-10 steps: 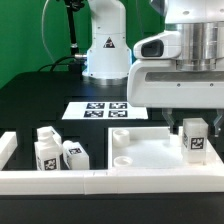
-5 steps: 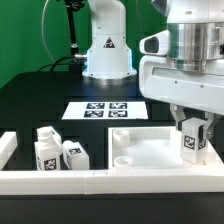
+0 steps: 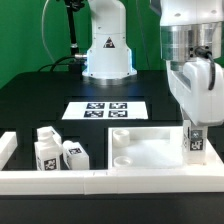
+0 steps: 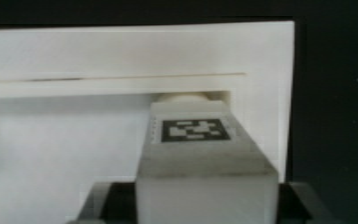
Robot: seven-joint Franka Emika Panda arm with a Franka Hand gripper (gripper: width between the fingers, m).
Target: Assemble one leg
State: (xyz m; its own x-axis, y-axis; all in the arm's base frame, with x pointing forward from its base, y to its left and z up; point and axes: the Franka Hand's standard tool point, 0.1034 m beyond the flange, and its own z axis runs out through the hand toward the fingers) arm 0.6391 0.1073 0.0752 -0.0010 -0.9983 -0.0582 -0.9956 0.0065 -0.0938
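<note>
Pincer (image 3: 195,128) clamped on the small white blocky tagged leg (image 3: 196,142), held upright between its fingers. Beneath it lies the large flat white square slab (image 3: 150,150) with corner holes. Spare tagged white posts (image 3: 58,152) stand well aside on the black bench (image 3: 40,110).

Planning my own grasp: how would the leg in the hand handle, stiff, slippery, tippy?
The leg looks rigid: blocky, straight edges. Its smooth white faces may slip. Standing tall in the slab's corner hole, it would likely stay upright if nudged.
</note>
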